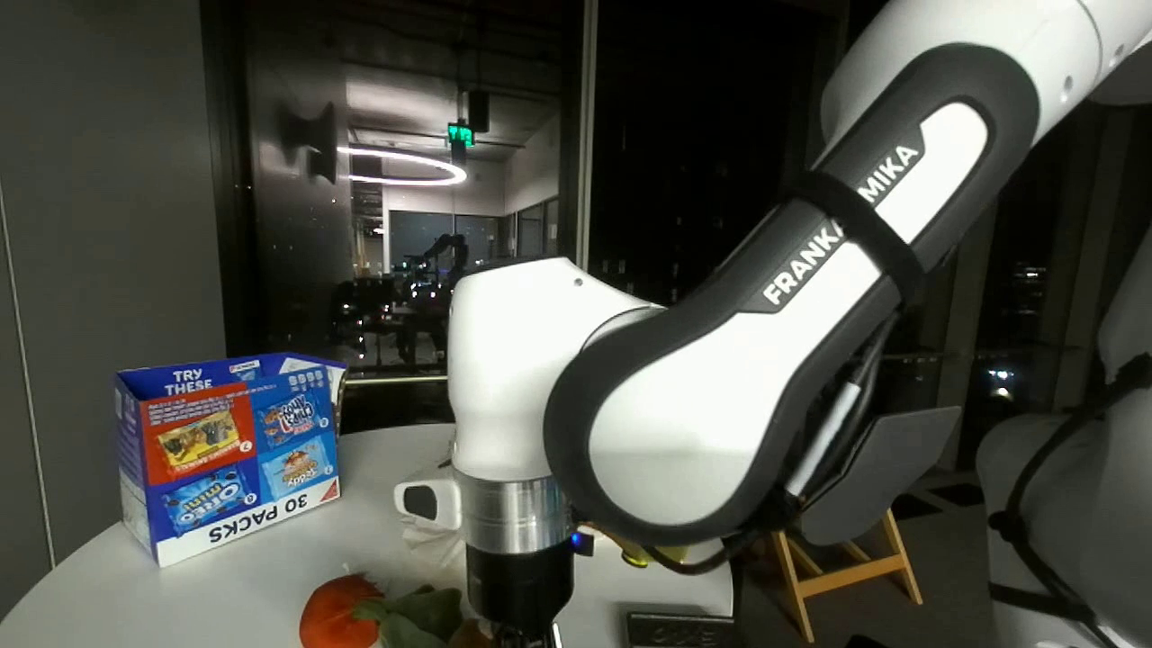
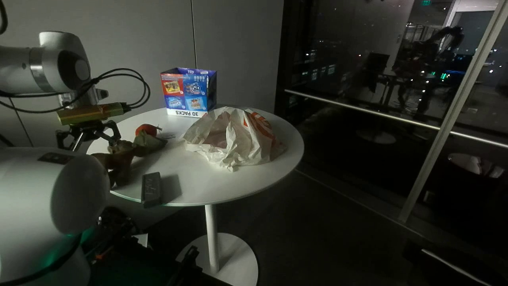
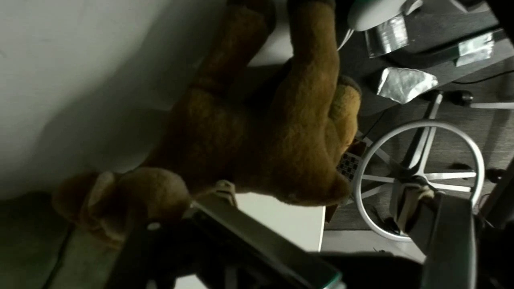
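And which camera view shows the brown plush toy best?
The wrist view: the brown plush toy is close there, body and legs large. Exterior views show less: a small, dark toy, or only a brown patch at the bottom edge.

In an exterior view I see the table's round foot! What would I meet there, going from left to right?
Left to right in an exterior view: brown stuffed animal, round orange-red thing, 30 PACKS snack box, crumpled white bag, slanted window post.

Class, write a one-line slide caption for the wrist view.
Open jaws beside a brown plush on a white table, floor beyond.
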### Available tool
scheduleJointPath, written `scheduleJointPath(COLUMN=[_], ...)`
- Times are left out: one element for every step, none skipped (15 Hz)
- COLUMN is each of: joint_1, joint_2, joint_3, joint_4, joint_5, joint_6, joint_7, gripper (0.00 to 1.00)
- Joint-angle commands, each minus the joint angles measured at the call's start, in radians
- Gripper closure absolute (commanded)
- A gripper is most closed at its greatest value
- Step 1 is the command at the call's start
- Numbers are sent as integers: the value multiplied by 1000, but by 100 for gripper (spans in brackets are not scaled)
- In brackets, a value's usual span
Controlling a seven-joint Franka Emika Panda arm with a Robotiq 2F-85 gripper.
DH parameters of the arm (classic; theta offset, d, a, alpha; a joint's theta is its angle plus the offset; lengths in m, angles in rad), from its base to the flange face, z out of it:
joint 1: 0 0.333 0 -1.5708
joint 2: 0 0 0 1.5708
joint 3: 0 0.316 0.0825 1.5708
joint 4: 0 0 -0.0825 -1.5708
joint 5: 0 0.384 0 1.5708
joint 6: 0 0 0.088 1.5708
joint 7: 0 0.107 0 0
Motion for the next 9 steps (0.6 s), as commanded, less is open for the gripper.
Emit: scheduleJointPath(joint_1=[-14, -29, -41, -51, -58, -63, -65, -69, -70], joint_2=[28, 32, 38, 42, 48, 53, 59, 63, 66], joint_3=[32, 43, 50, 53, 54, 56, 56, 57, 56], joint_4=[-17, -25, -25, -24, -22, -18, -15, -15, -14], joint_5=[-127, -204, -279, -342, -391, -438, -474, -511, -546], joint_6=[92, 106, 98, 85, 61, 35, 14, 6, -4], joint_7=[87, 127, 157, 190, 212, 225, 225, 238, 233], gripper=[0, 0, 0, 0, 0, 0, 0, 0, 25])
